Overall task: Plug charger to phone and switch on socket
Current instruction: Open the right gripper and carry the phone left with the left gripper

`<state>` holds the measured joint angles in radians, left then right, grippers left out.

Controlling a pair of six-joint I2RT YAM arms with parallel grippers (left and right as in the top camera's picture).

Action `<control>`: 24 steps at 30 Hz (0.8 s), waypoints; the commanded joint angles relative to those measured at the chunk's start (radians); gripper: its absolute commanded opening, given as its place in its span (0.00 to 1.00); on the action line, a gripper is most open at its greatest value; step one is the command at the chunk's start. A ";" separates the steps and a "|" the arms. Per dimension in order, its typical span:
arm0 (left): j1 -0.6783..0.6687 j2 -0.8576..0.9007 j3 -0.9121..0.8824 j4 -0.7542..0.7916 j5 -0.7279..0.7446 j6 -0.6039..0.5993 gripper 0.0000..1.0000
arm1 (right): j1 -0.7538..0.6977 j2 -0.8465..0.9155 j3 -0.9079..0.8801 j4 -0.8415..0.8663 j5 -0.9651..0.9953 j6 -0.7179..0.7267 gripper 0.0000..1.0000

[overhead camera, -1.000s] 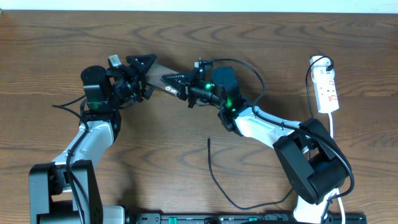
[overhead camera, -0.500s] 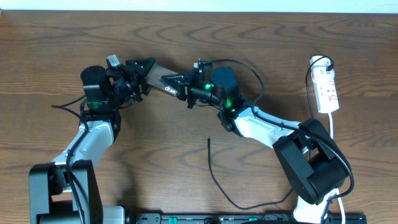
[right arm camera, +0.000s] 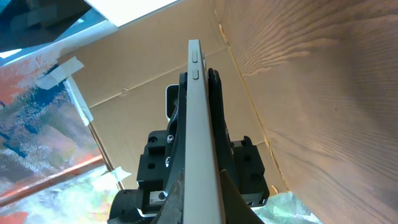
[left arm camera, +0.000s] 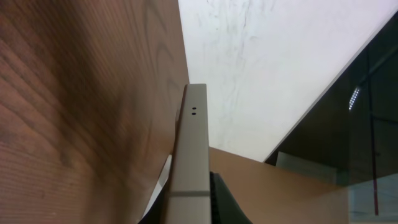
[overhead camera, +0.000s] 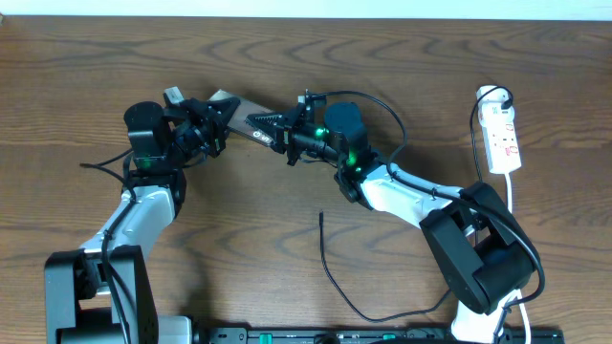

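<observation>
Clamps the phone (overhead camera: pixel 243 109) at far centre from both ends, left gripper (overhead camera: pixel 220 111) and right gripper (overhead camera: pixel 266 122) each closed tight on it. Shows the charger (overhead camera: pixel 322 239) lying loose near centre, the socket (overhead camera: pixel 503 139) far right.

Brown wood-grain table (overhead camera: pixel 239 239) across the whole overhead frame, pale wall strip (overhead camera: pixel 287 8) along the top edge. In the right wrist view, tan cardboard (right arm camera: pixel 124 81) at centre, pale tape (right arm camera: pixel 62 68) upper left, red-and-blue splotched sheet (right arm camera: pixel 31 124) at left edge.

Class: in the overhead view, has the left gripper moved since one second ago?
Yes. The left gripper closed inward on the phone, without shifting across the table.
</observation>
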<state>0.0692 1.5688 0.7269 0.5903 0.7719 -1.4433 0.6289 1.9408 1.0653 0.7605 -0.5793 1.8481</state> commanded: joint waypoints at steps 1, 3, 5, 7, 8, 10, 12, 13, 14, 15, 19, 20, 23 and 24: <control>-0.002 -0.014 0.005 0.008 -0.004 0.032 0.08 | 0.020 -0.001 0.011 0.001 -0.002 -0.024 0.01; -0.002 -0.014 0.005 0.008 -0.006 0.032 0.07 | 0.020 -0.001 0.011 0.001 -0.002 -0.024 0.01; -0.002 -0.014 0.005 0.009 -0.007 0.032 0.08 | 0.020 -0.001 0.011 0.001 -0.002 -0.024 0.01; -0.002 -0.014 0.005 0.008 -0.008 0.032 0.07 | 0.020 -0.001 0.011 0.001 -0.003 -0.024 0.01; -0.002 -0.014 0.005 0.008 -0.007 0.032 0.07 | 0.021 -0.001 0.011 0.001 -0.003 -0.024 0.01; -0.002 -0.014 0.005 0.008 -0.007 0.032 0.07 | 0.021 -0.001 0.011 0.002 -0.003 -0.024 0.14; -0.002 -0.014 0.005 0.008 -0.007 0.032 0.07 | 0.021 -0.001 0.011 0.002 -0.003 -0.024 0.44; -0.002 -0.014 0.005 0.008 -0.007 0.032 0.07 | 0.021 -0.001 0.011 0.002 -0.003 -0.026 0.61; -0.001 -0.014 0.005 0.008 -0.008 0.032 0.07 | 0.021 -0.001 0.011 0.004 -0.006 -0.032 0.82; 0.000 -0.014 0.005 0.008 -0.012 0.033 0.07 | 0.020 -0.001 0.011 0.006 -0.007 -0.036 0.98; 0.002 -0.014 0.005 0.008 -0.029 0.033 0.07 | 0.011 -0.001 0.011 0.006 -0.028 -0.047 0.99; 0.006 -0.014 0.005 0.008 -0.029 0.033 0.07 | 0.008 -0.001 0.011 0.006 -0.034 -0.048 0.99; 0.042 -0.014 0.005 0.008 -0.026 0.033 0.07 | -0.006 -0.001 0.011 0.006 -0.061 -0.077 0.99; 0.060 -0.014 0.005 0.008 -0.023 0.032 0.07 | -0.013 -0.001 0.011 0.006 -0.076 -0.089 0.99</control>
<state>0.0834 1.5688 0.7269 0.5865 0.7490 -1.4170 0.6266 1.9404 1.0653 0.7647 -0.6106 1.8091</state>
